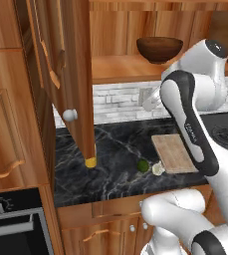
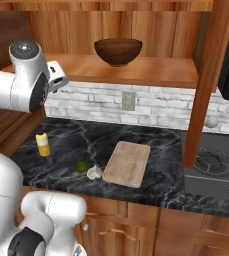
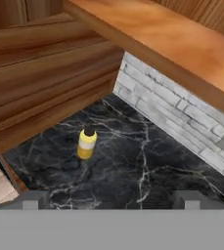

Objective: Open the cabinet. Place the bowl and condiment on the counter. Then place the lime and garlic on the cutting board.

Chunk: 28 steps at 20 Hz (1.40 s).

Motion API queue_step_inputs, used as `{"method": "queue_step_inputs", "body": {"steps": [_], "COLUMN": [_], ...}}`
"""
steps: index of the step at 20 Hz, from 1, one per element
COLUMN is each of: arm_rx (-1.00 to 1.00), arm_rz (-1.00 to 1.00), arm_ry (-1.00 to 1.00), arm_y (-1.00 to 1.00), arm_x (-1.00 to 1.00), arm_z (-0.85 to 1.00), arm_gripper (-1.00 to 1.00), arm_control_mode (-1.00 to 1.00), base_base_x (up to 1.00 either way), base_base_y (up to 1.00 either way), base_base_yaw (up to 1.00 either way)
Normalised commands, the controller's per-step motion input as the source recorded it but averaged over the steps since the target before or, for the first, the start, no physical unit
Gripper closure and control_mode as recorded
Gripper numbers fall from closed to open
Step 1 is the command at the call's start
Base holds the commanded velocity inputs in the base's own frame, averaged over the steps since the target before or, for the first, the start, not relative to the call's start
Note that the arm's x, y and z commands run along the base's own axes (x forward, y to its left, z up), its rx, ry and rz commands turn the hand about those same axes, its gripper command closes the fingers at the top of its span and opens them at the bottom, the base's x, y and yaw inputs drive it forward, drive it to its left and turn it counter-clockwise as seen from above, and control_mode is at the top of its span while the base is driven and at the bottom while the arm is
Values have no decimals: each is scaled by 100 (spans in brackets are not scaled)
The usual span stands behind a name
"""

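The cabinet stands open, its door [image 1: 68, 74] swung out to the left. A dark brown bowl [image 1: 159, 49] [image 2: 118, 51] sits on the cabinet shelf. The condiment, a yellow bottle with a dark cap [image 2: 43, 144] [image 3: 86, 143], stands upright on the black marble counter [image 2: 151, 142]; in the left base view the door's lower corner partly hides the bottle [image 1: 90, 162]. The lime [image 2: 81, 166] [image 1: 143, 166] and garlic [image 2: 94, 173] [image 1: 158, 169] lie side by side on the counter just left of the wooden cutting board [image 2: 127, 163] [image 1: 172, 153]. My gripper [image 2: 61, 82] [image 3: 111, 200] hangs open and empty just below shelf height, well above the condiment.
A second open cabinet door [image 2: 206, 85] hangs at the right, its knob [image 2: 212, 121] over the stove [image 2: 213, 165]. A wall outlet [image 2: 129, 100] sits in the white brick backsplash. An oven [image 1: 16, 219] sits in the tall cabinet unit to the left of the counter.
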Motion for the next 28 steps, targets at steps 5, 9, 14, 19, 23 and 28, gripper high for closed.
{"method": "queue_step_inputs", "body": {"steps": [5, 9, 14, 19, 23, 28], "arm_rx": [-42, -46, -31, -4, 0, 0], "arm_rz": [0, -1, -12, -7, -7, -7], "arm_ry": [-10, -10, -23, -10, 0, 4], "arm_y": [-59, -26, -17, -28, -19, -7], "arm_x": [-2, 24, 49, 70, 83, 83], "arm_z": [57, 12, 2, 28, 33, 18], "arm_gripper": [-100, -100, -100, -100, -100, -100], "arm_control_mode": [-100, -100, -100, -100, -100, -100], "base_base_x": [0, 0, 0, 0, 0, 0], "base_base_y": [0, 0, 0, 0, 0, 0], "base_base_yaw": [0, 0, 0, 0, 0, 0]}}
